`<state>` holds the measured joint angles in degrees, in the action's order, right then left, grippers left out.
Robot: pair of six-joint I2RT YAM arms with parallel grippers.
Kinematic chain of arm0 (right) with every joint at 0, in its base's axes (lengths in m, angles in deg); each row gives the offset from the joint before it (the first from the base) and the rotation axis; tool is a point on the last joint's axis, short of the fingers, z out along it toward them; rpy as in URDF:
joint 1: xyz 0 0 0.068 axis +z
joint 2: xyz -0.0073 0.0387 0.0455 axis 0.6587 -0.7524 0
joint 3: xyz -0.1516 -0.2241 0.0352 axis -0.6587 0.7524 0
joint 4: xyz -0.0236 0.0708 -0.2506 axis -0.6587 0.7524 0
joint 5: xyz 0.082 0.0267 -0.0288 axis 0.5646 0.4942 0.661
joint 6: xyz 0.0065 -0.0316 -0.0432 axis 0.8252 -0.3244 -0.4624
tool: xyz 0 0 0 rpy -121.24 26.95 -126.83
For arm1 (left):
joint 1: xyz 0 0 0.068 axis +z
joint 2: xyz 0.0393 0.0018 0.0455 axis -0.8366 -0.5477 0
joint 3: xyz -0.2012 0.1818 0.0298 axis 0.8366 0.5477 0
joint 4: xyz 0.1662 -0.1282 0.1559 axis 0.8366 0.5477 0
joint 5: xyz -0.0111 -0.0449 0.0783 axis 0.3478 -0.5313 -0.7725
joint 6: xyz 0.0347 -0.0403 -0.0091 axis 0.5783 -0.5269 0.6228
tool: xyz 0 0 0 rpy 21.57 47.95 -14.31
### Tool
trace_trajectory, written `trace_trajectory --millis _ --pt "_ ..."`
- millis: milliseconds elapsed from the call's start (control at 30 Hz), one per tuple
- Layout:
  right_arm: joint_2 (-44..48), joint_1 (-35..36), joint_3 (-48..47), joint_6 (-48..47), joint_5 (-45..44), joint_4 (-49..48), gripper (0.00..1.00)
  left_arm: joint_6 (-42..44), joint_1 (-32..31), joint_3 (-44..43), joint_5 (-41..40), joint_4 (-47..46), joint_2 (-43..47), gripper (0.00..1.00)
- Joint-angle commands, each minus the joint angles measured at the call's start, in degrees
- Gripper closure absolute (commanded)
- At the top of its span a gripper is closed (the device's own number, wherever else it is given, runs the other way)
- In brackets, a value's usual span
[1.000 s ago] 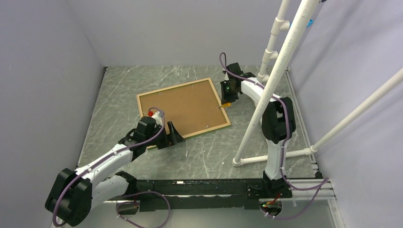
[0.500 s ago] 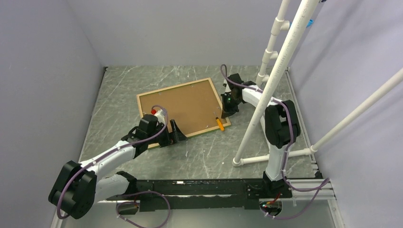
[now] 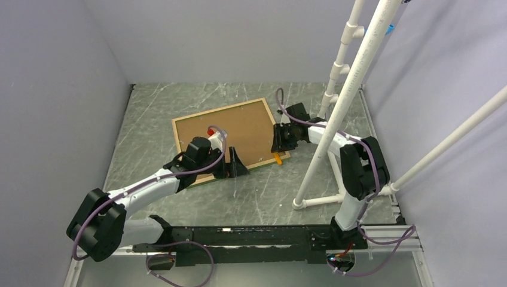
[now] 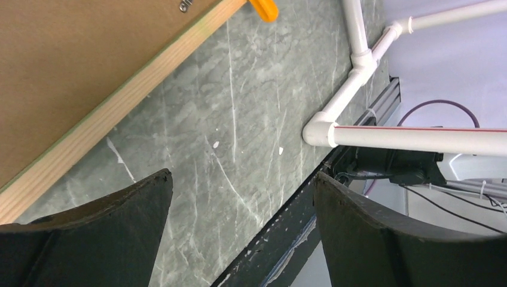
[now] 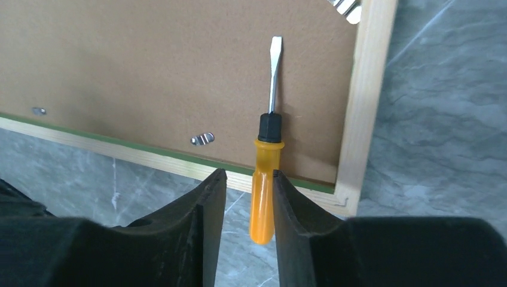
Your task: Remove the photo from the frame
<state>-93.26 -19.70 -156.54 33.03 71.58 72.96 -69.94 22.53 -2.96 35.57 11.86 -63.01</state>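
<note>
The frame lies face down, its light wood rim up, with the brown backing board filling it. The photo is hidden beneath the board. An orange-handled screwdriver lies across the frame's near right corner. My right gripper is over it. In the right wrist view the narrowly open jaws straddle the handle, with the right finger against it and a gap on the left. My left gripper is wide open and empty at the frame's near edge.
Small metal turn tabs hold the board inside the rim. White PVC pipes rise to the right of the frame, with a foot on the table. The black rail runs along the near edge.
The screwdriver, held at first, was laid on the frame's corner. My right gripper has moved back over its handle. My left arm has moved right along the frame's near edge.
</note>
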Motion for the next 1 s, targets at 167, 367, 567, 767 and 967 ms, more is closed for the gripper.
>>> trace_trajectory --millis 167,367,567,767,967 --pt "-5.7 4.1 -0.6 -2.9 -8.5 -1.1 0.89 1.3 -1.6 3.7 -2.1 -5.4 8.6 0.1" --pt "-4.4 4.9 1.5 -3.0 -9.0 -2.5 0.82 5.9 -1.5 1.9 -6.7 2.5 13.3 0.09" --pt "-3.4 5.6 4.0 -3.0 -8.8 -4.0 0.71 7.7 -1.5 -0.3 -10.7 7.3 15.1 0.09" --pt "-1.6 5.7 4.5 -3.1 -8.7 -5.1 0.93 9.1 -1.5 -1.7 -13.3 10.2 16.8 0.08" --pt "0.2 4.1 2.7 -2.7 4.8 -7.9 1.0 16.3 -1.5 -0.6 -13.1 4.6 20.6 0.09"
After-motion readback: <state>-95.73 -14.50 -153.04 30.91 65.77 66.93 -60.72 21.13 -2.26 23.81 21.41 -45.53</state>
